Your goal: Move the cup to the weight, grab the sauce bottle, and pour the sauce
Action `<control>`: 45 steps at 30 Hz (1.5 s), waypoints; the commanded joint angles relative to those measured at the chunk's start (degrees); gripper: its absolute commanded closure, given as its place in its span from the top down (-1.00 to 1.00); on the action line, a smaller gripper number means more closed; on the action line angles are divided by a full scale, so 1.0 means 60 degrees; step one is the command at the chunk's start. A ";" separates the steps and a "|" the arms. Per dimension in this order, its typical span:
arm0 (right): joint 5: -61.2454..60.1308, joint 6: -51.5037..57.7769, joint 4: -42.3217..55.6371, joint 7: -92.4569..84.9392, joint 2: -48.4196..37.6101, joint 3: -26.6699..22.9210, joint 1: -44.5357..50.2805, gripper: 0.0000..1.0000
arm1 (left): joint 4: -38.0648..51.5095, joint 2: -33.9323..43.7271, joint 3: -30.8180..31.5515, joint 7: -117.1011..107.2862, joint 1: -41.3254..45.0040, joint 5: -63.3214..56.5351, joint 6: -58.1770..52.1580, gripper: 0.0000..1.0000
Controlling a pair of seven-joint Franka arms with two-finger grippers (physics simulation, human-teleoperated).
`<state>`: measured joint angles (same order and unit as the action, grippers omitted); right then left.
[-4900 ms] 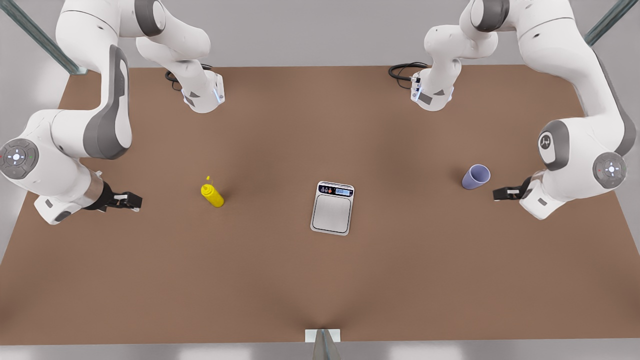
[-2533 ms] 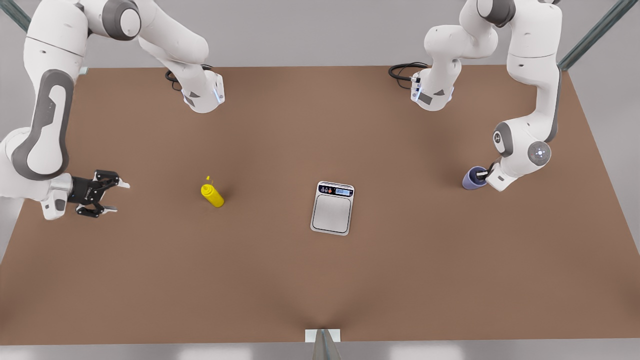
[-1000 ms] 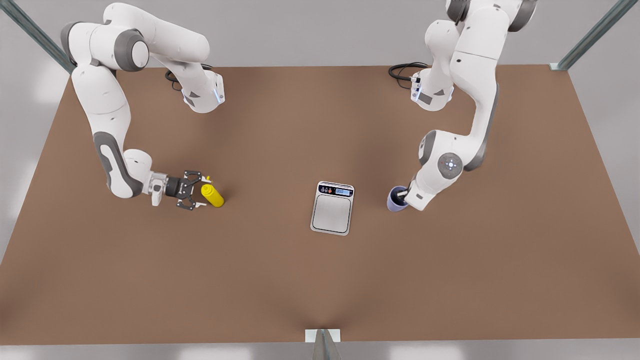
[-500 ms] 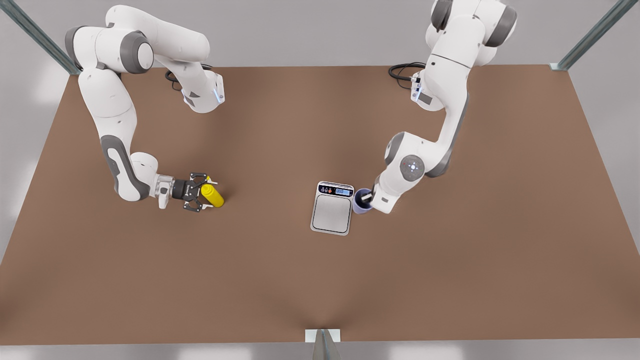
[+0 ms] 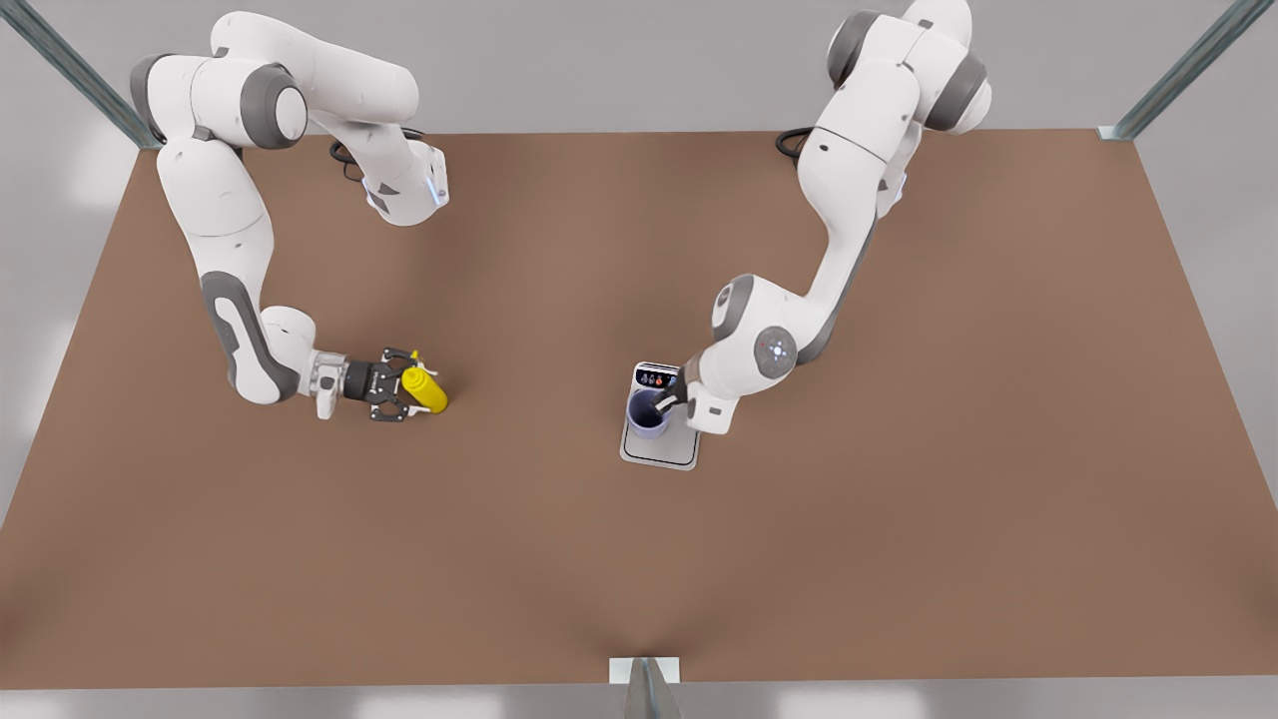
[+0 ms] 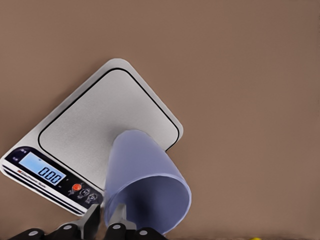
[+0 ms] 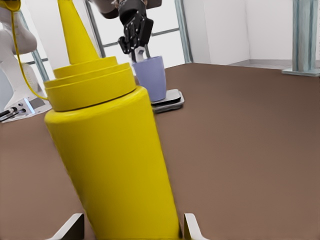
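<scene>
Tabletop (image 5: 899, 499) of plain brown fills our front view, with pale grey walls and metal struts behind. On that view's right, our left gripper (image 5: 667, 401) pinches the lavender cup (image 5: 647, 413) by its rim over the weight (image 5: 661, 449). Our left wrist view adds its display reading 0.00. On the front view's left, our right gripper (image 5: 404, 396) straddles the upright sauce bottle (image 5: 425, 390), fingers (image 7: 192, 226) apart.

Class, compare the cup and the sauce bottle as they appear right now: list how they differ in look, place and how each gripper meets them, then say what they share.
The cup is lavender and open-topped; the sauce bottle is yellow with a pointed nozzle. The cup is over the scale; the bottle stands on the table. The left gripper is shut on the cup's rim; the right gripper's open fingers flank the bottle. Both are upright.
</scene>
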<state>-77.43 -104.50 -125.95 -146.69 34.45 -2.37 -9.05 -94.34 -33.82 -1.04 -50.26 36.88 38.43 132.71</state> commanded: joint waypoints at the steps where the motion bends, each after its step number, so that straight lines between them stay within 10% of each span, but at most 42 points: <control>1: -0.0014 0.0000 0.0000 0.0000 0.0000 0.0000 -0.0014 0.35 | 0.0020 -0.0003 -0.0017 -0.0353 -0.0009 -0.4515 -0.0248 -0.57; 9: -0.0059 0.0000 0.0205 0.0000 0.0088 0.0000 0.0000 0.46 | 0.0518 0.0304 -0.0149 0.0115 -0.0053 -0.4589 -0.1843 -0.33; 11: -0.0059 0.0000 0.0205 0.0000 0.0088 0.0000 0.0000 0.45 | 0.0635 0.0568 -0.0398 0.0466 -0.0097 -0.4472 -0.2122 0.19; 12: -0.0073 0.0000 0.0205 0.0000 0.0088 0.0000 0.0000 0.42 | 0.0635 0.0671 -0.0646 0.0701 -0.0126 -0.4457 -0.2342 0.87; 13: -0.0088 0.0000 0.0205 0.0000 0.0088 0.0015 0.0000 0.42 | 0.0635 0.0817 -0.0954 0.0920 -0.0126 -0.4457 -0.2415 1.00; 19: -0.0395 0.0000 0.0205 0.0000 0.0102 0.0044 0.0176 0.37 | 0.0621 0.1769 -0.4704 0.5769 -0.0155 -0.3812 -0.4598 1.00; 25: -0.0395 0.0015 0.0205 0.0015 0.0102 0.0044 0.0147 0.26 | 0.0182 0.3571 -0.0706 0.7938 -0.5546 -0.5568 -0.4921 1.00; 39: -0.0440 0.0000 0.0424 0.2006 -0.1157 -0.0029 0.0161 0.17 | 0.0665 0.3893 -0.0779 0.8055 -0.5224 -0.6552 -0.4921 1.00; 45: 0.0176 -0.3163 0.1216 0.4130 -0.2402 -0.0029 0.1640 0.17 | 0.0972 0.3835 -0.0794 0.8040 -0.5253 -0.6522 -0.4906 1.00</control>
<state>-76.34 -126.45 -118.23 -119.71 19.65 -2.56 3.56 -86.91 -10.77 -5.80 -2.32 5.39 -0.66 103.19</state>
